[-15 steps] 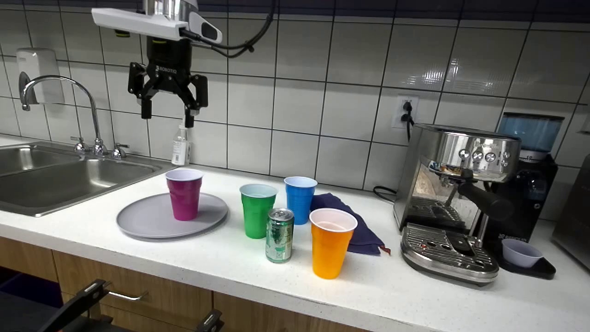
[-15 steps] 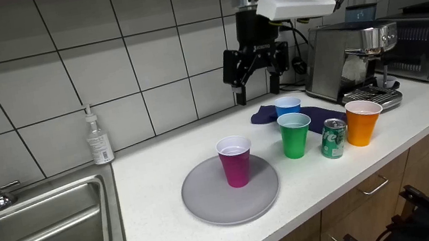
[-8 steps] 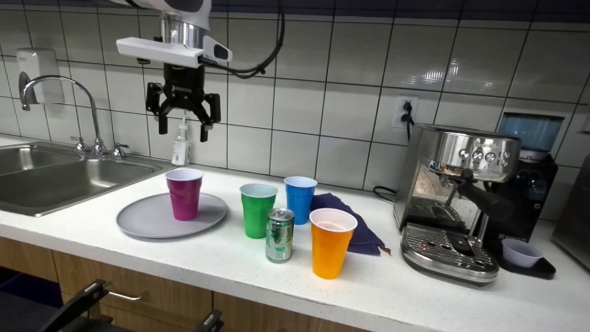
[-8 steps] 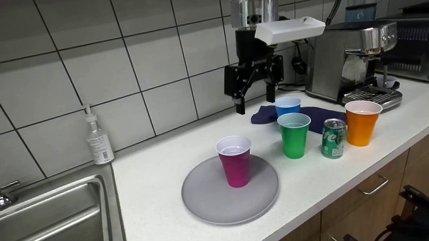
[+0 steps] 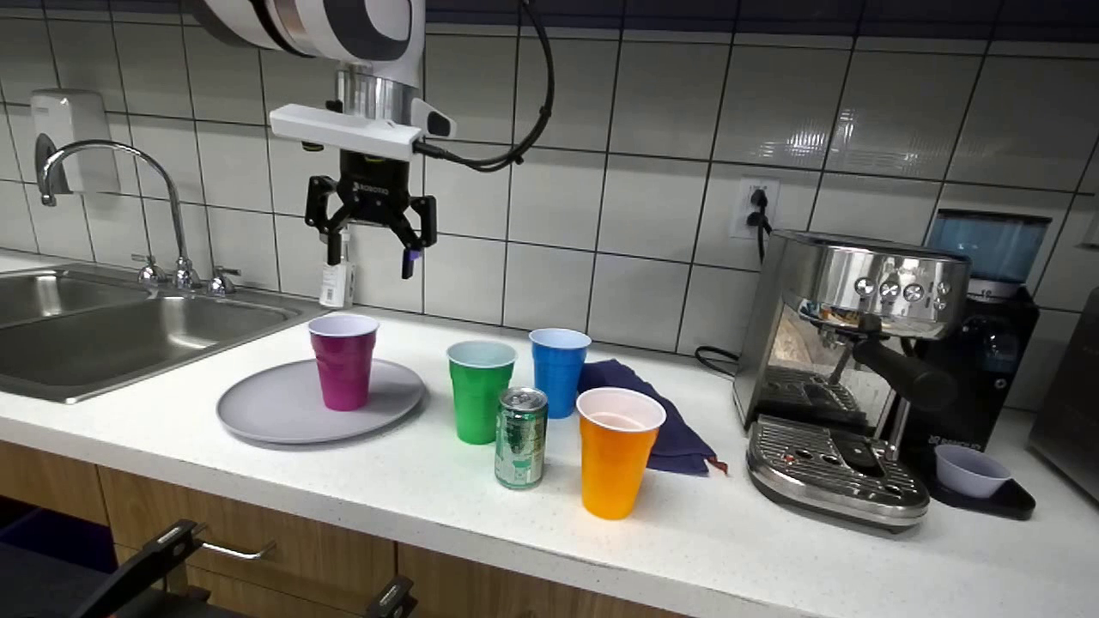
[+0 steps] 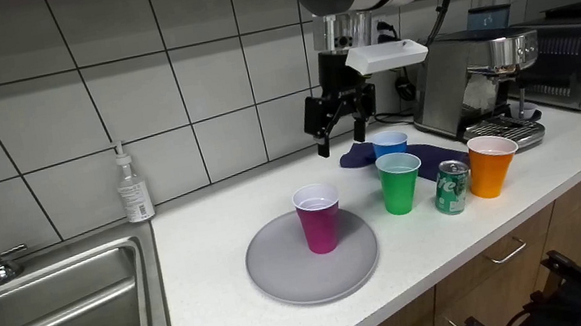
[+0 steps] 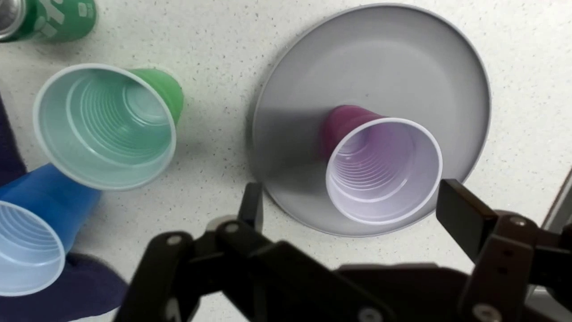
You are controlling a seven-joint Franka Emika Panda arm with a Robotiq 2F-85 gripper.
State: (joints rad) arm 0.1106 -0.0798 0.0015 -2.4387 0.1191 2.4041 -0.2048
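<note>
Hand (image 5: 371, 257) is dropping rightward at upper left in an exterior view, jaws wide apart, holding nothing, so clearance above the magenta plastic cup (image 7: 384, 172), standing on the gray plate (image 7: 402, 76) right of centre in the wrist view, is probably shrinking.

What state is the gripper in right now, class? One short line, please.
Gripper: open, jaws wide apart, holding nothing.
</note>
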